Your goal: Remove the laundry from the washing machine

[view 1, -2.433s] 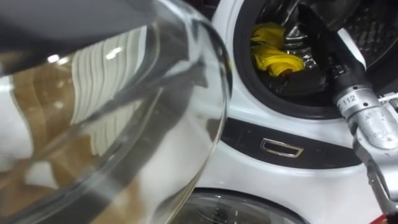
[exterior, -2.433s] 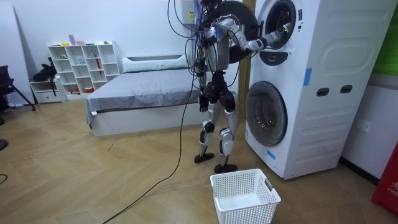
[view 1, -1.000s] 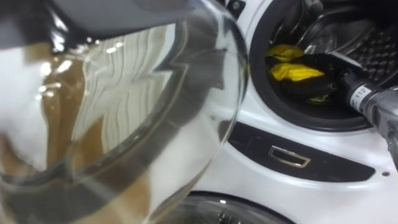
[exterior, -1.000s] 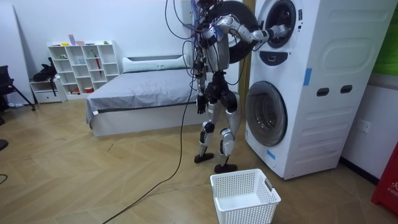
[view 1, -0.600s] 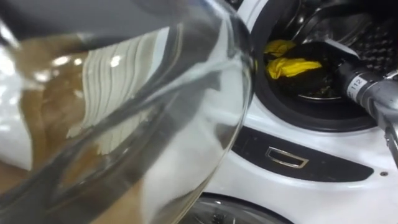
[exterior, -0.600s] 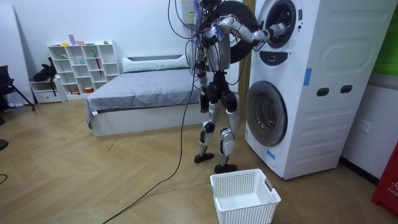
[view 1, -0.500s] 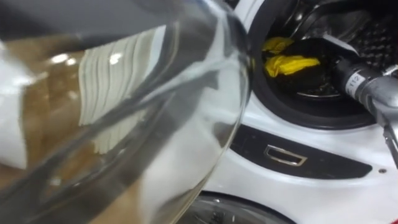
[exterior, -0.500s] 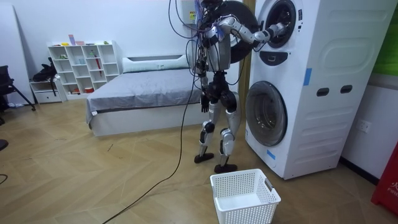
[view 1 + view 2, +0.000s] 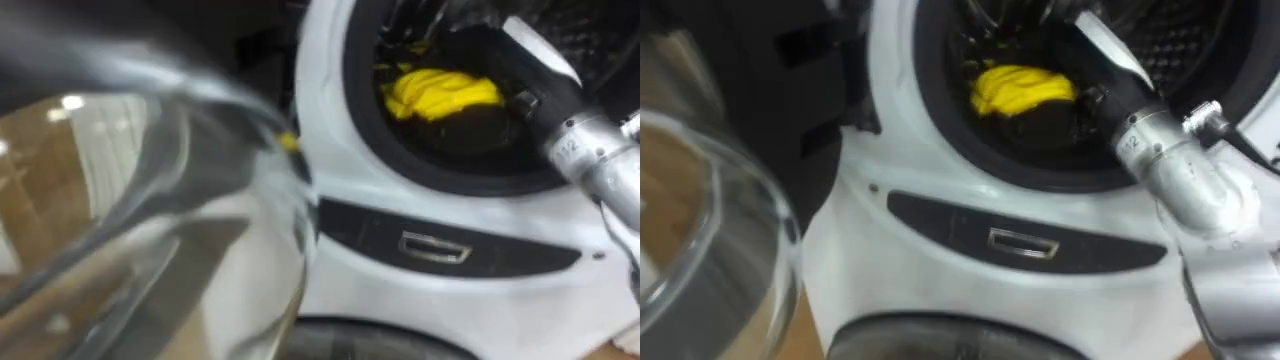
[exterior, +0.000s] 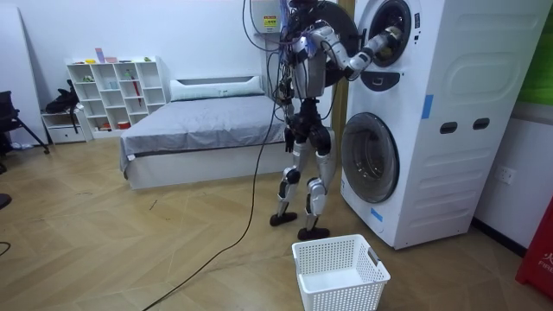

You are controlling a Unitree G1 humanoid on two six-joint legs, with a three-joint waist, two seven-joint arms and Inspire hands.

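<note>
1. The right hand (image 9: 515,75) is seen deep inside the drum (image 9: 600,25) of the upper washing machine (image 10: 432,112), with its arm coming in from the right. Its dark fingers are lost against the dark interior, so whether they are closed round anything cannot be told.
2. The yellow garment (image 9: 440,92) lies bunched just to the left of that hand, touching it or overlapped by it. It is wholly within the drum, behind the door ring.
3. Below the opening, a dark panel (image 9: 350,225) with a small metal latch (image 9: 430,245) is seen. The open glass door (image 9: 150,230) stands at the left.
4. The left hand (image 10: 289,136) hangs beside the hip in the room view. Its fingers are too small to be read.
5. The robot is seen standing upright, close against the stacked machines. A white basket (image 10: 346,289) sits on the floor near its feet, and no clothing can be made out in it.
6. The task is judged to be at an early stage. The door is open and the garment is reached. A sure hold, the draw over the rim and the garment's removal are left to be done.
</note>
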